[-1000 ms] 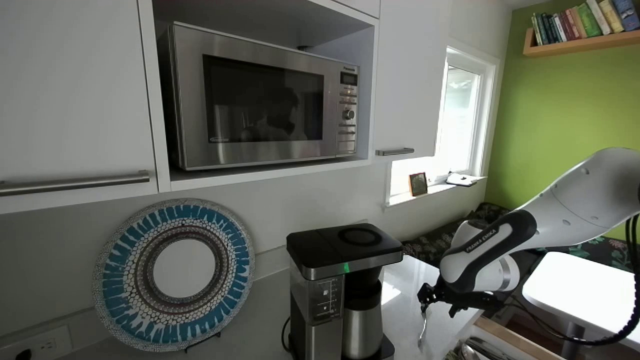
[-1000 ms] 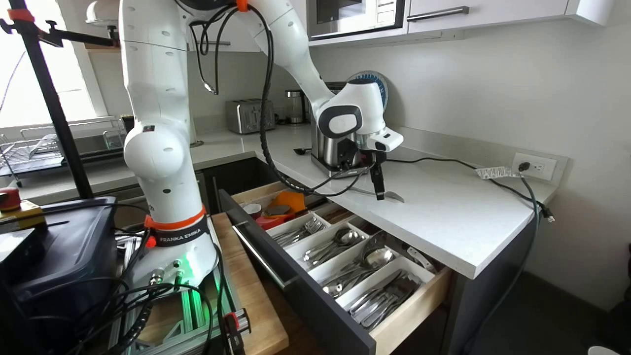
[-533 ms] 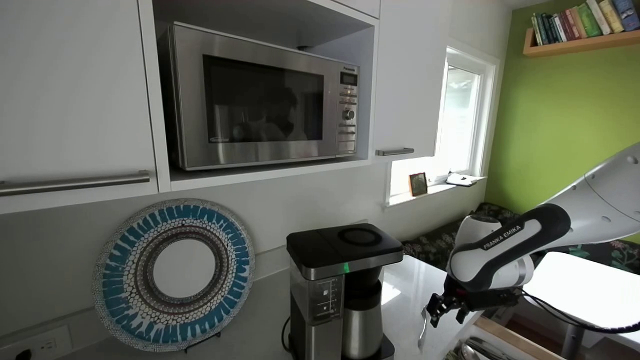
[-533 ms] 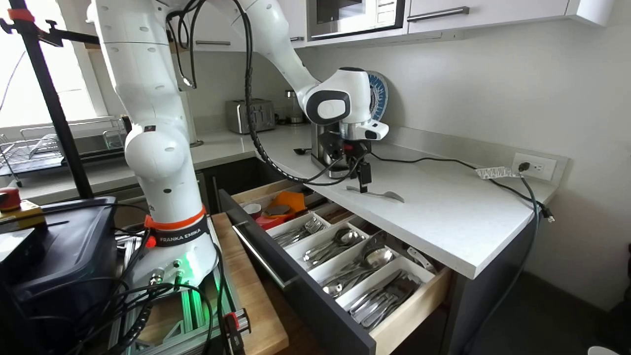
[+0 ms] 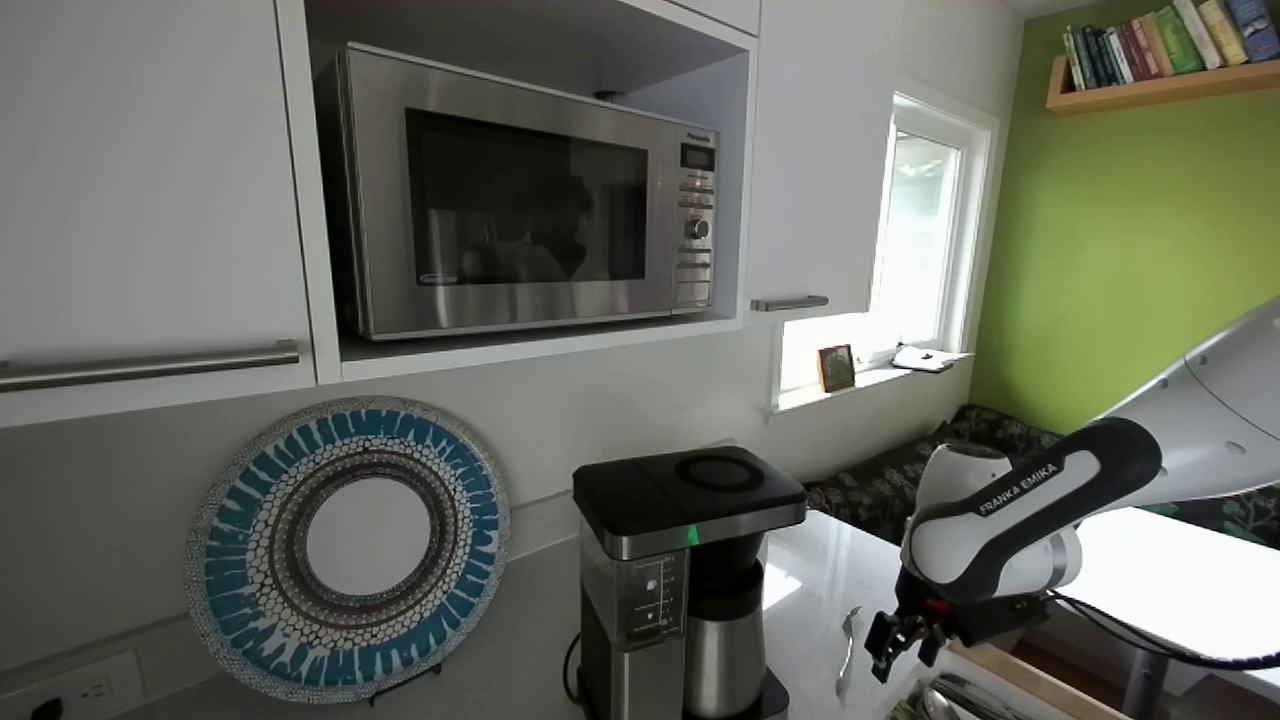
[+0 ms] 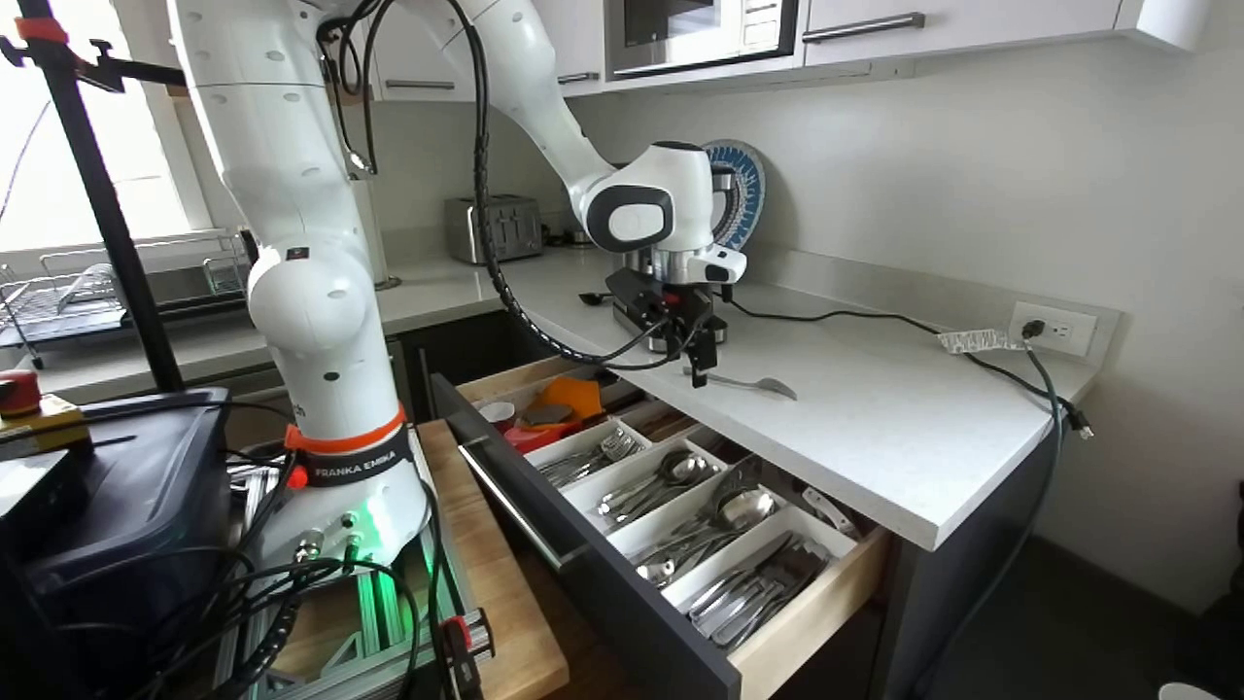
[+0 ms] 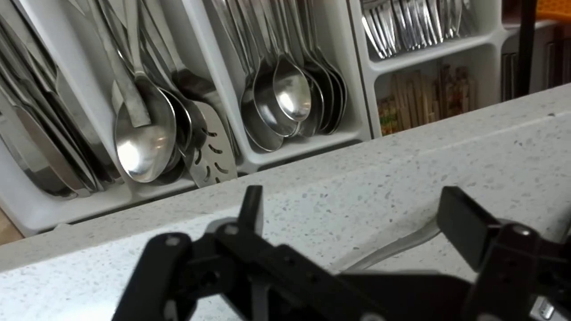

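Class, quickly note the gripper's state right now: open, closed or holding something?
Gripper: open, holding nothing; the utensil lies on the counter.

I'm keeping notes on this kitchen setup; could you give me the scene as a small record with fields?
Tool: gripper open, holding nothing
Nearest thing: utensil lying on the counter, apart from the gripper
Storage: open drawer with spoons and forks in white compartments
Appliances: coffee maker on the counter; microwave higher up
Unclear: the utensil's exact kind
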`<control>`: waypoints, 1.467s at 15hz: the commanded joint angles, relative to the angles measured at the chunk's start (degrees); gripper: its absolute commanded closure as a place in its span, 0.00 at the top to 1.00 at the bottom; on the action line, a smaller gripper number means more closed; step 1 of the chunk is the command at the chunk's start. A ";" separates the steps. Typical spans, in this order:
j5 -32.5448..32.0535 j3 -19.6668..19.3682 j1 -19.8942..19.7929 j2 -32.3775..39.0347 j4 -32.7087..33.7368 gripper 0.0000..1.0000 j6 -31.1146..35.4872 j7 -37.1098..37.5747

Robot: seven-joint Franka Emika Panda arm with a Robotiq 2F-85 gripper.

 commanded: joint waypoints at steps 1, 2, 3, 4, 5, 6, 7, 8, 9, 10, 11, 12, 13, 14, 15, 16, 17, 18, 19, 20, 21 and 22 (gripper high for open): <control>6.62 -1.10 1.63 -0.73 -2.26 1.00 -1.79 -13.56; 7.65 -1.29 1.65 -0.73 -2.94 1.00 -2.65 -16.80; 9.29 -1.47 1.71 -0.83 -3.78 1.00 -4.02 -20.42; 9.41 -1.62 1.45 -0.51 -4.32 1.00 -5.03 -22.41; 8.76 -1.80 1.08 -0.34 -5.11 1.00 -6.10 -23.58; 7.55 -2.07 0.73 -0.06 -5.62 1.00 -7.08 -24.25; 5.78 -2.22 0.41 0.42 -6.20 1.00 -6.88 -23.58; 2.76 -2.28 0.11 1.02 -6.75 1.00 -6.57 -22.31; 0.12 -2.32 -0.08 1.69 -7.42 1.00 -4.91 -22.21; -1.94 -2.43 -0.27 2.25 -8.21 1.00 -2.73 -22.36; -4.17 -2.63 -0.60 3.23 -8.47 1.00 -1.10 -21.70; -5.19 -2.78 -0.81 4.35 -8.86 1.00 1.11 -20.85; -5.66 -2.89 -0.96 5.31 -9.14 1.00 2.81 -20.96; -6.87 -3.02 -1.24 6.66 -9.28 1.00 4.87 -20.04; -6.68 -3.04 -1.48 7.71 -9.48 1.00 6.58 -20.01; -6.63 -2.98 -1.76 8.78 -9.52 1.00 7.85 -19.99; -6.29 -2.89 -2.15 9.95 -9.52 1.00 9.59 -19.95; -6.13 -2.78 -2.56 11.07 -9.48 1.00 11.53 -19.91; -5.17 -2.36 -3.05 12.22 -9.32 1.00 13.28 -20.34; -4.52 -1.83 -3.57 13.20 -9.21 1.00 14.79 -20.65; -3.96 -1.21 -4.20 14.45 -8.76 1.00 15.88 -20.80; -3.83 -0.59 -4.77 15.06 -8.77 0.93 17.03 -20.65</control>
